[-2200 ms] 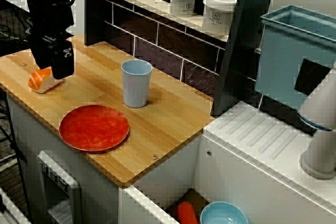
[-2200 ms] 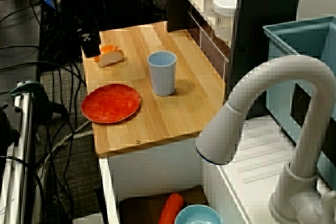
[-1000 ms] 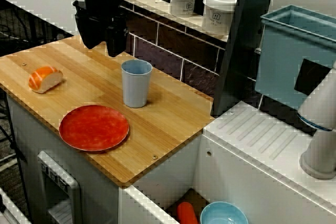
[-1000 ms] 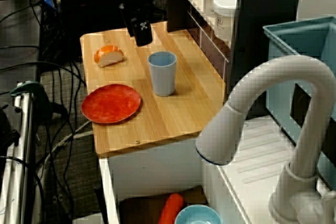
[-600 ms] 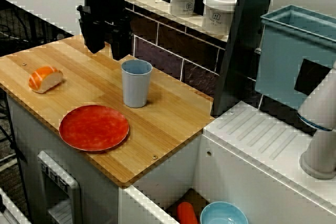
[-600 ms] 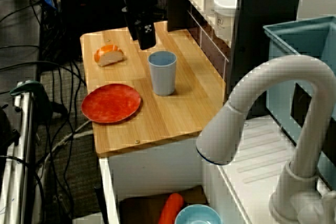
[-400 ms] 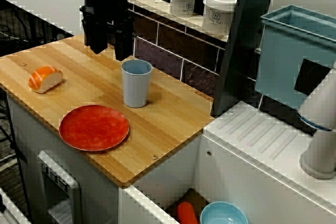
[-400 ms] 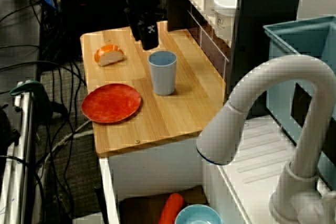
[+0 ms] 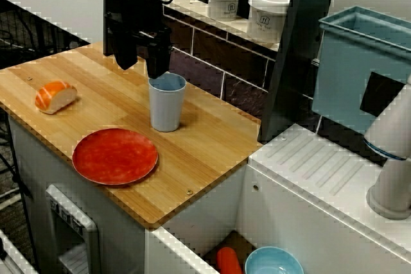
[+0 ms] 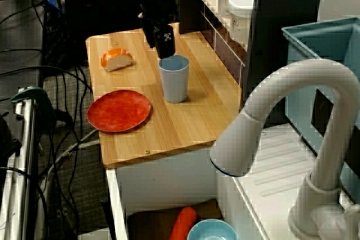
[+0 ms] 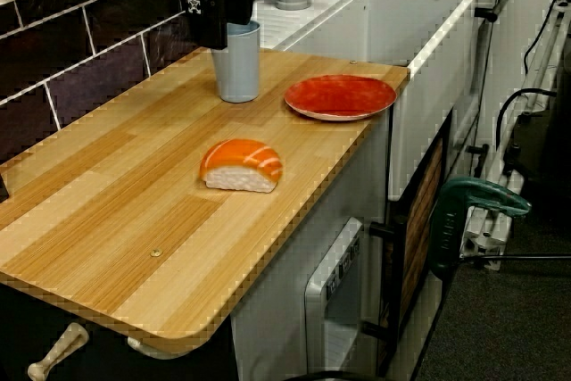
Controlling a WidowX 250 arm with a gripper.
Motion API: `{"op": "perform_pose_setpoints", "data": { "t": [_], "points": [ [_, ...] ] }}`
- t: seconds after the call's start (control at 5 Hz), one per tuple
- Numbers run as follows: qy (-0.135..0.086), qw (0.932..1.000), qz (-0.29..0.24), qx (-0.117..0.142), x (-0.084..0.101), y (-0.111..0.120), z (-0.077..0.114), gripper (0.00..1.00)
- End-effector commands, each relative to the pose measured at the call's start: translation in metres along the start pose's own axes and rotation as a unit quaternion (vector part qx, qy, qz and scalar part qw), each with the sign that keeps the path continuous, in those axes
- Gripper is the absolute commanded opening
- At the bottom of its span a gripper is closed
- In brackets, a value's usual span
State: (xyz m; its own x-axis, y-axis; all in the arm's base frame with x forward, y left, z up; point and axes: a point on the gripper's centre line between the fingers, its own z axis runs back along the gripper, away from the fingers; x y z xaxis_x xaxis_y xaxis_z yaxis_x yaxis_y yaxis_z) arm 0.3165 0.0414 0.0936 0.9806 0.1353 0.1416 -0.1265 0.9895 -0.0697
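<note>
The open, empty jaws hang just above the rim of the upright blue cup (image 9: 167, 107), offset toward the salmon sushi (image 9: 54, 96), while the cup stands in the middle of the wooden surface (image 9: 212, 139), near the red plate (image 9: 114, 156).

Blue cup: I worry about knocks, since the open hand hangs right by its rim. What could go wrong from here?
1. One finger of the hand hangs close above the rim of the blue cup; coming straight down, it might strike the rim and tip the upright cup.
2. A tipped cup could roll onto the red plate or off the edge of the counter.
</note>
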Motion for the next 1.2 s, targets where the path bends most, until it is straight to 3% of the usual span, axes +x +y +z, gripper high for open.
{"op": "perform_pose_setpoints", "data": {
  "t": [0.0, 0.4, 0.6, 1.0],
  "points": [
    [-0.009, 0.9999, 0.002, 0.014, 0.006, -0.004, -0.005, 1.00],
    [0.001, 0.9999, 0.007, 0.015, 0.008, 0.002, -0.010, 1.00],
    [0.007, 0.9998, 0.010, 0.015, 0.009, 0.006, -0.013, 0.00],
    [0.008, 0.9998, 0.013, 0.012, 0.011, 0.011, -0.009, 0.00]
  ]
}}
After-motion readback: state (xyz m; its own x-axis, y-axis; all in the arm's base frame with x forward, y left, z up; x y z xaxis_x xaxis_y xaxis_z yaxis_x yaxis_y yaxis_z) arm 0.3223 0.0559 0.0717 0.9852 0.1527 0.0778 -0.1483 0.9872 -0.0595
